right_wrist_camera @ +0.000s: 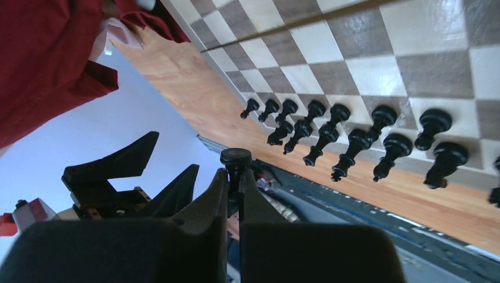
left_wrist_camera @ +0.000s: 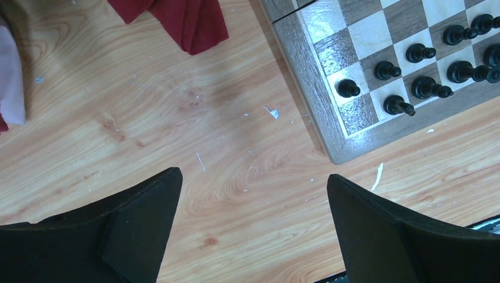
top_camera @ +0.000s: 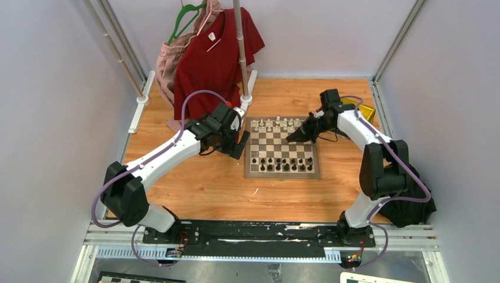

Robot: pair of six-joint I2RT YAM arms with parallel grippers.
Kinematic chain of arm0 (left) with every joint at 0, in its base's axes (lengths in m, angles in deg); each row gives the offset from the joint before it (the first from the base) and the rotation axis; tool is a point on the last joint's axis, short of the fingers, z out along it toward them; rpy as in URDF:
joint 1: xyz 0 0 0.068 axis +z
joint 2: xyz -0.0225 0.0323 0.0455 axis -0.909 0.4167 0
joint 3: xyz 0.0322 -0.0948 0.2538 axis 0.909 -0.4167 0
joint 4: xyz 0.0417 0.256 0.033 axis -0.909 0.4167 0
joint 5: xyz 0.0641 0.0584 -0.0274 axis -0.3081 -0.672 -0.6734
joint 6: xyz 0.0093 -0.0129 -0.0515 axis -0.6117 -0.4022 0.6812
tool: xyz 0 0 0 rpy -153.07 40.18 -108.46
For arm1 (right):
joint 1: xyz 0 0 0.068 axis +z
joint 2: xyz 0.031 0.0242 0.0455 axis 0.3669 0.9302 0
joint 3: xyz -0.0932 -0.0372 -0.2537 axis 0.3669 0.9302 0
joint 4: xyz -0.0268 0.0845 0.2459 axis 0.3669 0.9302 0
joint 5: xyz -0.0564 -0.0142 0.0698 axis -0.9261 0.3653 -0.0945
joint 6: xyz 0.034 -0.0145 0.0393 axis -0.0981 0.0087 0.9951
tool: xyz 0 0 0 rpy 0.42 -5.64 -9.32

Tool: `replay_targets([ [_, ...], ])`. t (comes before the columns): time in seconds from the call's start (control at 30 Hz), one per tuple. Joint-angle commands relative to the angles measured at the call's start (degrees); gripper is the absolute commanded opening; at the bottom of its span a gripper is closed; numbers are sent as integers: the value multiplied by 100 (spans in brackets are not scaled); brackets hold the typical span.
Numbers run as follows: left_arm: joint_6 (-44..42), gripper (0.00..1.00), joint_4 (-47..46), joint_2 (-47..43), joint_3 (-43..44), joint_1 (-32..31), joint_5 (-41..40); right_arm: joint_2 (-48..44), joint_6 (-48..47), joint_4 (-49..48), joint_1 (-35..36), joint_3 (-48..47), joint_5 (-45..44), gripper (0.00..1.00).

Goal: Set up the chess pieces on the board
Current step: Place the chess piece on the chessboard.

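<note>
The right gripper (right_wrist_camera: 234, 177) is seen clamped shut on a single black piece (right_wrist_camera: 236, 158) — its round base is shown poking out beyond the fingertips. From the overhead view, that gripper is held above the right side of the board (top_camera: 283, 175), toward its far half. The board is laid flat at the middle of the wooden table (top_camera: 194, 183), between the two arms. Two rows of black chess pieces (top_camera: 282, 164) are lined up along its near edge, and white pieces (top_camera: 276, 124) are ranged along the far edge. The left gripper (left_wrist_camera: 253, 177) is spread wide — nothing is gripped, and only bare wood is seen between its fingers. It is hung just off the board's left edge, by the near-left corner. A red shirt (top_camera: 215, 53) is draped on a stand behind, and a yellow tray (top_camera: 365, 111) is partly hidden behind the right arm.
</note>
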Motion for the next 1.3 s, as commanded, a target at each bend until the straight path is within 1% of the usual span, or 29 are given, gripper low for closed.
replay_targets([
  [0.0,52,100,-87,-166,-88,24,83,-420,1634,-1059,188,712,525,0],
  [0.17,40,100,-65,-193,-116,18,108,-566,2622,-1940,191,1503,529,0],
  [0.27,27,100,-10,-186,-89,16,95,-547,3038,-2362,191,1712,506,0],
  [0.33,27,100,5,-182,-69,17,105,-484,3133,-2408,184,1726,454,0],
  [0.47,9,100,55,-140,-6,20,84,-369,3244,-2329,150,1663,325,0],
  [0.67,35,100,85,-105,-18,21,80,-463,3018,-1476,25,1615,-154,1],
  [0.87,62,100,80,17,-51,22,124,-614,2925,-1088,-148,1874,-359,1],
  [1.13,29,100,86,207,15,19,190,-497,2989,-1053,-275,2019,-436,3],
  [1.27,-4,100,93,274,45,22,155,-348,2971,-1048,-332,1978,-430,6],
])
